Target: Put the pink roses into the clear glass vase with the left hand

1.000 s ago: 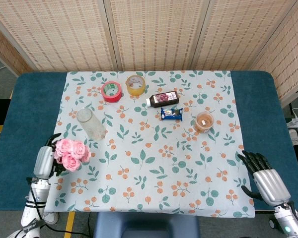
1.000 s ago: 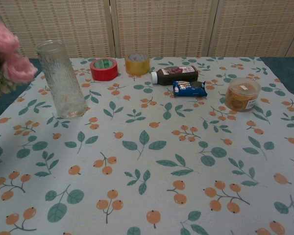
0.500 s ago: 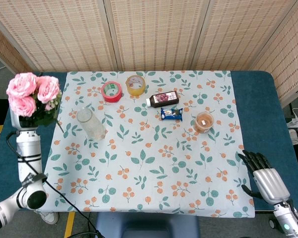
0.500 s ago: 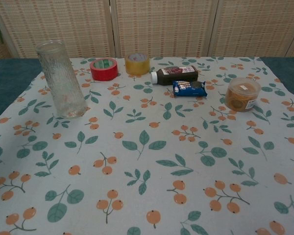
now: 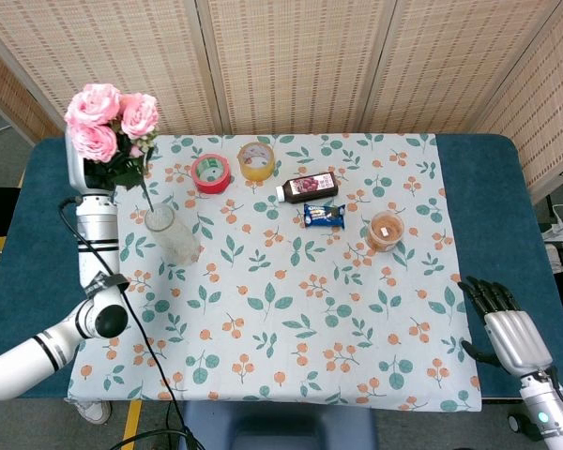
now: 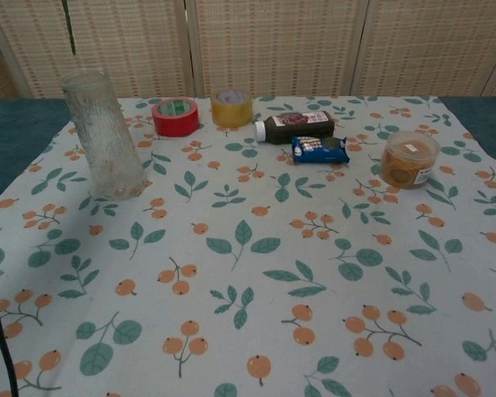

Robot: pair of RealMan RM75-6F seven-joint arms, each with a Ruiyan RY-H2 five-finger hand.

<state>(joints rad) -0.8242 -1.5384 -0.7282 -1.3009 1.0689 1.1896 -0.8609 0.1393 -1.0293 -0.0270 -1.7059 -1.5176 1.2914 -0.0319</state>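
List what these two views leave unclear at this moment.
- Left robot hand, head view: mostly hidden behind the pink roses and their leaves, so its grip cannot be made out; the chest view shows only a thin stem at the top edge.
- Stem tip, head view: whether it has entered the clear glass vase is too small to tell.
- Right robot hand, head view: partly cut off at the bottom-right corner.
- Snack packet, chest view: print too small to read.

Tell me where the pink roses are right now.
In the head view the pink roses are at far left, held up by the left hand above the clear glass vase, with the stem tip near its mouth.
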